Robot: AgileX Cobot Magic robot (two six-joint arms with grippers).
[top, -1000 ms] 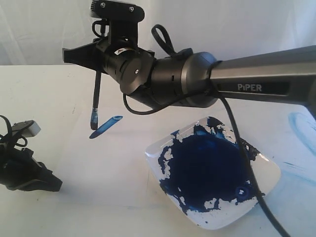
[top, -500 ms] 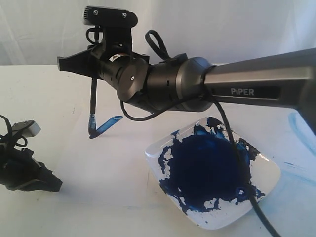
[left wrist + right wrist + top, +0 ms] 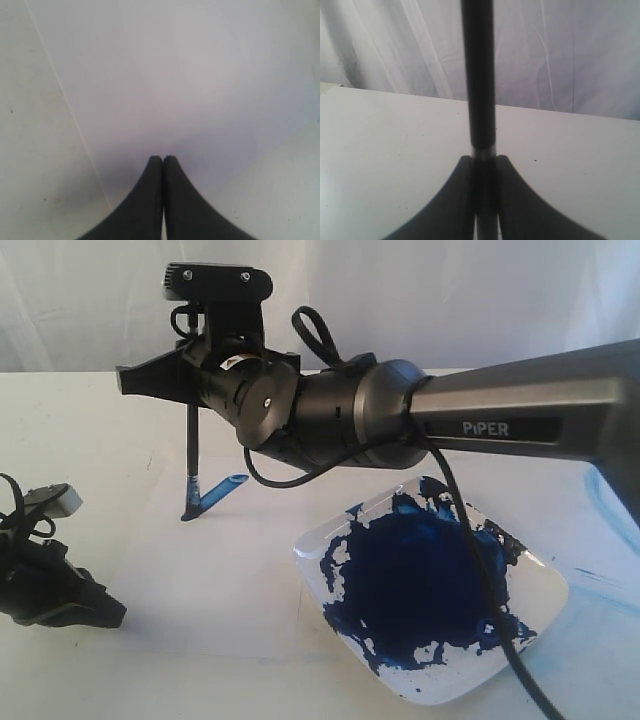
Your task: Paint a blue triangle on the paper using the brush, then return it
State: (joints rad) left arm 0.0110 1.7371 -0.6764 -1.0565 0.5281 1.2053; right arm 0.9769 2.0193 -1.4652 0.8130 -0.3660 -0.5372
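My right gripper [image 3: 130, 380] [image 3: 482, 160] reaches across to the left, shut on the brush [image 3: 190, 445] [image 3: 479, 75]. The black handle hangs nearly upright below the fingers. The blue-stained tip [image 3: 187, 508] touches the paper [image 3: 200, 580] [image 3: 200, 75] at the dark left end of the blue triangle [image 3: 218, 493], a narrow, elongated blue shape. My left gripper [image 3: 115, 615] [image 3: 163, 157] rests shut and holds nothing, low at the left, its fingertips over the paper near that sheet's edge.
A white square plate [image 3: 545, 590] smeared with dark-blue paint sits right of the brush, under my right arm. The arm's black cable [image 3: 480, 540] hangs across it. A pale-blue smear [image 3: 610, 490] marks the table at far right. A white curtain closes the back.
The right gripper has shifted left and down. The brush has swung more upright and its tip has dropped onto the left end of the blue shape. The left arm has not moved.
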